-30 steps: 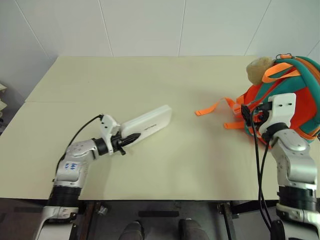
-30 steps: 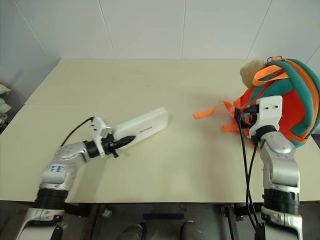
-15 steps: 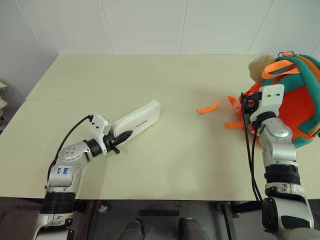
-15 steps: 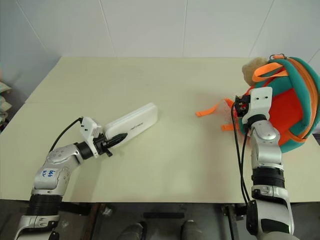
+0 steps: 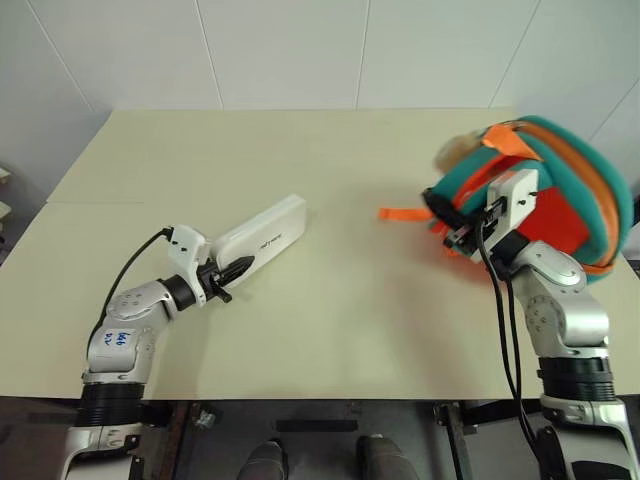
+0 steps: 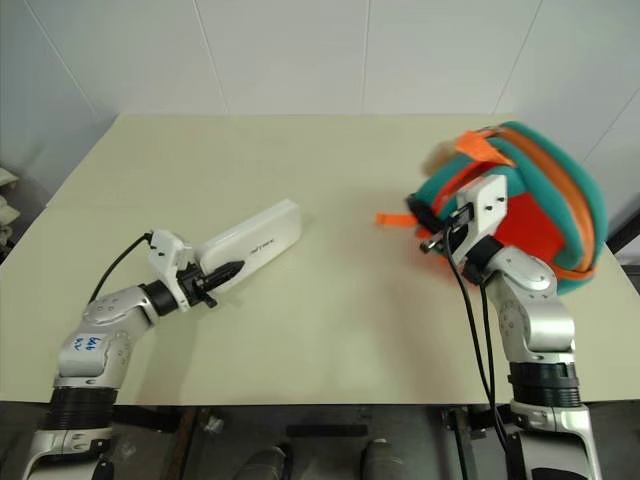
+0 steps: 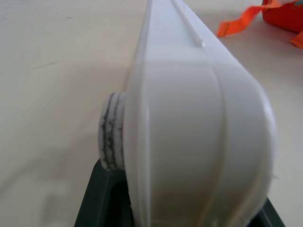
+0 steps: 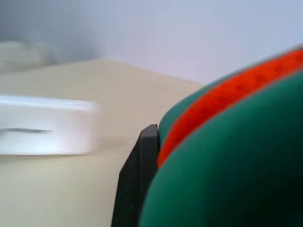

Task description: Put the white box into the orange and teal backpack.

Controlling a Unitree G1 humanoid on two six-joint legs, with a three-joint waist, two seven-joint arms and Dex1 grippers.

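One beige table point(image 5: 340, 200), white tiled walls point(image 5: 280, 50)

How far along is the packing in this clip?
Done: the left gripper is clamped on the near end of the white box, which lies on the table. In hand: the right gripper is shut on the teal edge of the orange and teal backpack. Left: carrying the box across and into the backpack; the two are well apart.
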